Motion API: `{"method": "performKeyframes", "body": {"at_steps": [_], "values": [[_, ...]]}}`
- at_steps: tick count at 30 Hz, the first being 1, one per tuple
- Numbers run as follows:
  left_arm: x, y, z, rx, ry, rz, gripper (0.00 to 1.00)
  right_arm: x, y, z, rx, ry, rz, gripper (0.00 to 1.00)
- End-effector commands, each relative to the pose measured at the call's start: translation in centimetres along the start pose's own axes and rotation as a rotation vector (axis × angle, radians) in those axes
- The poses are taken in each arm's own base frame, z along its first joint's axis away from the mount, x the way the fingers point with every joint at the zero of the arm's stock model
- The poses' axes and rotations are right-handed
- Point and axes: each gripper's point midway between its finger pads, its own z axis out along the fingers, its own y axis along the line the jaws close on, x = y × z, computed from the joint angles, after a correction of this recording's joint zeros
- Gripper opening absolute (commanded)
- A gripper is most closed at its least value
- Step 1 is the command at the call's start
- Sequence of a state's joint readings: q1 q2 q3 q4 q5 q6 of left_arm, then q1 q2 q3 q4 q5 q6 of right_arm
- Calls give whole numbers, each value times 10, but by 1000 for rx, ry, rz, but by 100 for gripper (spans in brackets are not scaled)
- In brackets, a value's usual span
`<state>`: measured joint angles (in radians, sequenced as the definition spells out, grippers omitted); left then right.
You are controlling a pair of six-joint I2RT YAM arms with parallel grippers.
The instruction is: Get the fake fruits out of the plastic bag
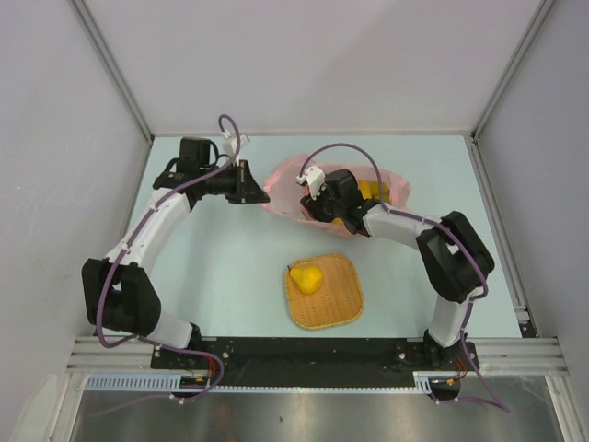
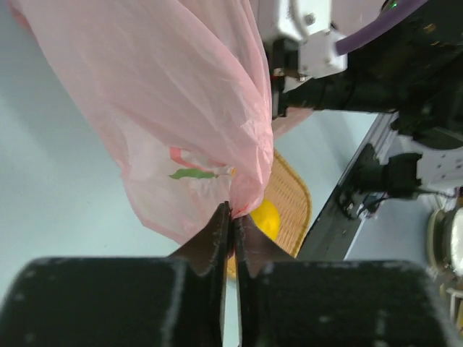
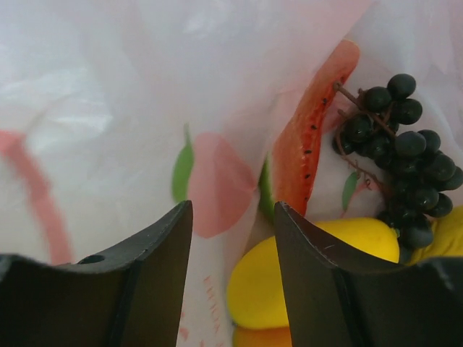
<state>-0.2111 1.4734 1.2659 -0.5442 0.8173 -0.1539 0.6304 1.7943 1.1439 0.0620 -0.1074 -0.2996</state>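
The pink plastic bag (image 1: 283, 184) lies at the back of the table, its mouth held up. My left gripper (image 1: 254, 187) is shut on the bag's edge, and the left wrist view shows the film (image 2: 159, 94) pinched at the tips (image 2: 233, 211). My right gripper (image 1: 311, 204) is at the bag's mouth; its jaws (image 3: 233, 210) stand open with fruit and bag film (image 3: 108, 87) behind them. Inside lie a watermelon slice (image 3: 311, 144), a dark grape bunch (image 3: 405, 152), a yellow fruit (image 3: 311, 275) and an orange one (image 3: 264, 338). Another yellow, pear-shaped fruit (image 1: 307, 276) sits on the tray.
A woven orange-tan square tray (image 1: 342, 304) lies in front of the bag near the table's middle, also visible in the left wrist view as the tray (image 2: 291, 189). White walls enclose the table on three sides. The arms' base rail runs along the near edge.
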Motion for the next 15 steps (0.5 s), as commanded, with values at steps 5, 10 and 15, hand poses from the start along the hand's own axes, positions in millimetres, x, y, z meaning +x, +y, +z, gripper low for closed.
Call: {"method": "performKeyframes", "body": {"at_steps": [5,10,15], "values": [[-7,-30,-20,142,-59,13,0,-28,-53,51,118,-55,-16,59],[-4,-40,-27,170,-66,54,0,-15,-57,79,134,3,-34,72],[-3,-45,-33,162,-70,108,0,-44,-79,52,267,-43,9,73]]}}
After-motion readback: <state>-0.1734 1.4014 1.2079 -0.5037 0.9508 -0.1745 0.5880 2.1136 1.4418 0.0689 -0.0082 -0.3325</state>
